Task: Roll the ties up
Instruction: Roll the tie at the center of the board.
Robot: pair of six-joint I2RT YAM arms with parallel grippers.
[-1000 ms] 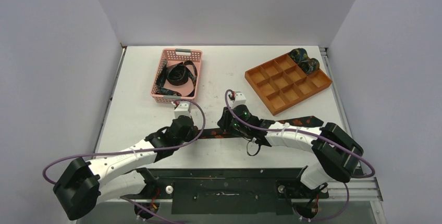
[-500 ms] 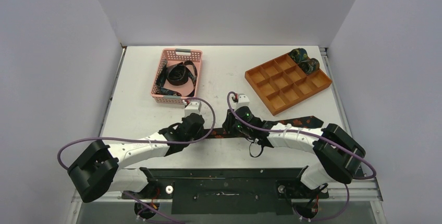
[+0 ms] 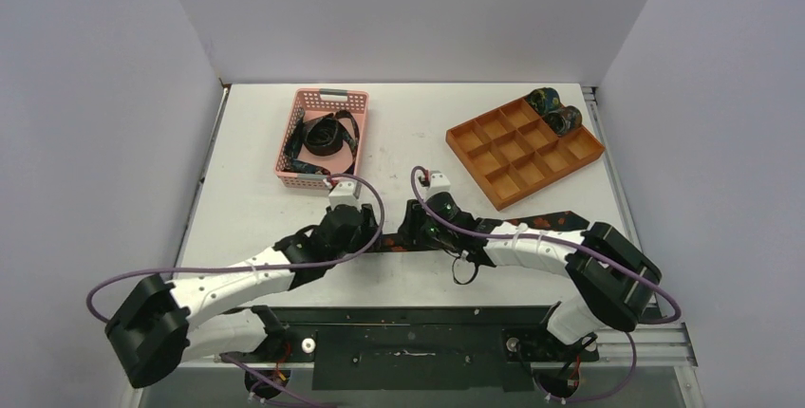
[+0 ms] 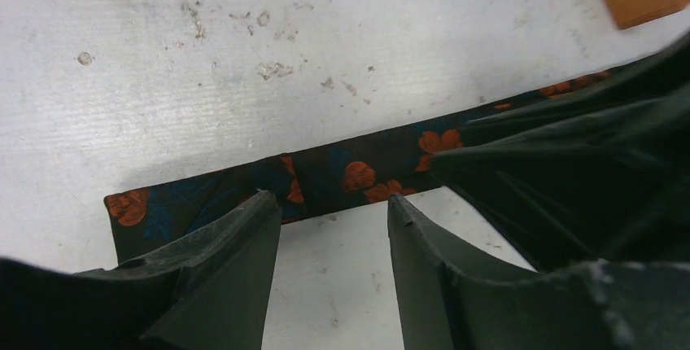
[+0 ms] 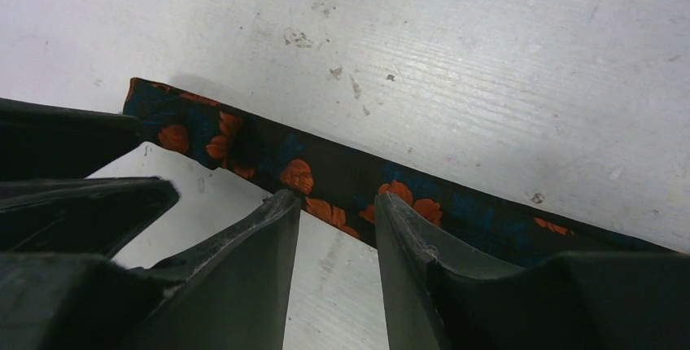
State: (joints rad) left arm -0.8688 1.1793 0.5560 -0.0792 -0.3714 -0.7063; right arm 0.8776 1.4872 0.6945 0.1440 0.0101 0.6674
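Tie (image 4: 350, 175) flat on tabletop (image 4: 325, 41), judged limp, light, slippery (thin fabric); best pinched at its free end; both jaws part-open, empty.

Top cam fixed high at near edge, looking down over whole tabletop (image 3: 408, 133), 2 wrist cams v. close, tilted down past own fingers (image 4: 236, 244), both sharing 1 tie (image 4: 358, 175) strip

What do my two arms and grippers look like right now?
Both the left arm and right arm have white links between bulky black joints, each trailing a looping purple cable. Green lights glow near the right wrist. The left gripper and right gripper have matte black, tapered fingers.
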